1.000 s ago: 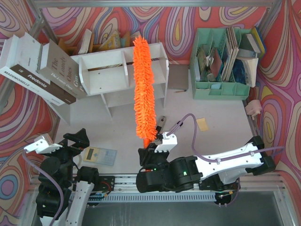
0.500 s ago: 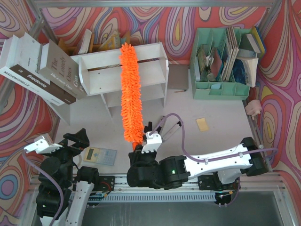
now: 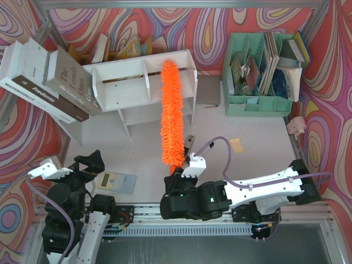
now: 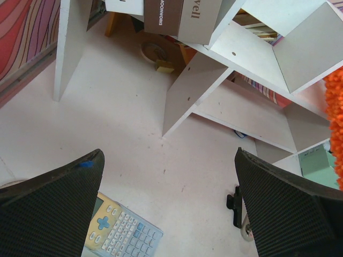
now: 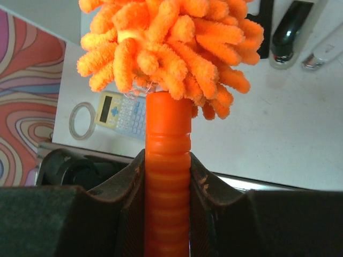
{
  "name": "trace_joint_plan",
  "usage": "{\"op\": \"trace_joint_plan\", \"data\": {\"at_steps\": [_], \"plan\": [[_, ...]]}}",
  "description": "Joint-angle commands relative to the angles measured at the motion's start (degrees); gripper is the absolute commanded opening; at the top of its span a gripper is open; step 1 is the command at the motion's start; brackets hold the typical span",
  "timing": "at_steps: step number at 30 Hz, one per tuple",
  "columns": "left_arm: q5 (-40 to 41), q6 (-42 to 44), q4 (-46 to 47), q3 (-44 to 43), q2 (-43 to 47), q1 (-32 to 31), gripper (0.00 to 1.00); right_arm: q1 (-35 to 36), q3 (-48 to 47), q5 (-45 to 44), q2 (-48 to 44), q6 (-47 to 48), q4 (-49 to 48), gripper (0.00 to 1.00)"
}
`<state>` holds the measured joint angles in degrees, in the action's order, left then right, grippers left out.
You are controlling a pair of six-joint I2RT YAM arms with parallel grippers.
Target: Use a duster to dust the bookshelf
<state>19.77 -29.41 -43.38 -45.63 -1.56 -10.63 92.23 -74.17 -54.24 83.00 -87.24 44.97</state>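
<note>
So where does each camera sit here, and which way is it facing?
Top external: overhead, from behind, looking down at the table; left arm and right arm show at the bottom.
Left wrist: on the left gripper, low, facing the bookshelf; its open fingers frame the view.
Right wrist: on the right gripper, looking along the duster handle it clamps.
Shared: calculator and duster appear in all three.

Bare bench between shelf and calculator: passable. Duster crosses shelf's right bays; books crowd left end.
</note>
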Motion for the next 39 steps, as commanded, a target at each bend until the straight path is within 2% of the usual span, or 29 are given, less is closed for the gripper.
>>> {"op": "trace_joint_plan", "data": {"at_steps": [1, 4, 6, 8, 15, 19, 24, 29, 31, 34, 39], "plan": [[-0.35, -0.24, 0.35, 0.27, -0.34, -0.44, 0.99, 0.14, 0.33, -5.07, -2.34, -13.79, 10.97, 0.0], [-0.35, -0.38, 0.31, 0.27, -0.3, -0.44, 0.99, 0.15, -0.53, -4.94, -1.28, -21.92, 18.43, 0.0], [-0.35, -0.39, 0.3, 0.27, -0.3, -0.44, 0.98, 0.15, -1.02, -4.87, -0.9, -20.71, 18.14, 0.0], [-0.39, -0.33, 0.41, 0.27, -0.39, -0.44, 0.99, 0.15, -1.03, -4.63, -0.83, -15.75, 14.61, 0.0], [-0.35, -0.39, 0.35, 0.27, -0.46, -0.44, 0.99, -1.89, 2.17, 2.61, -1.71, 9.49, -10.55, 0.0], [-0.35, -0.39, 0.31, 0.27, -0.41, -0.44, 0.99, -3.35, 2.32, 6.82, -0.64, 13.34, -14.98, 0.0], [-0.26, -0.39, 0.31, 0.27, -0.37, -0.44, 0.98, -3.46, 0.44, 4.68, 0.28, 6.42, -6.99, 0.0], [-0.26, -0.39, 0.31, 0.29, -0.5, -0.44, 0.98, -3.46, 0.45, 1.06, -1.45, -12.06, 9.02, 0.0], [-0.28, -0.39, 0.39, 0.3, -0.7, -0.44, 0.99, -3.46, 1.3, 0.3, -2.7, -15.63, 12.15, 0.0], [-0.35, -0.38, 0.4, 0.32, -0.8, -0.44, 0.98, -3.46, 3.15, -0.15, -4.55, -14.2, 9.64, 0.0], [-0.26, -0.36, 0.35, 0.28, -0.86, -0.44, 0.99, -3.54, 5.98, 2.39, -5.9, 5.12, -9.88, 0.0]]}}
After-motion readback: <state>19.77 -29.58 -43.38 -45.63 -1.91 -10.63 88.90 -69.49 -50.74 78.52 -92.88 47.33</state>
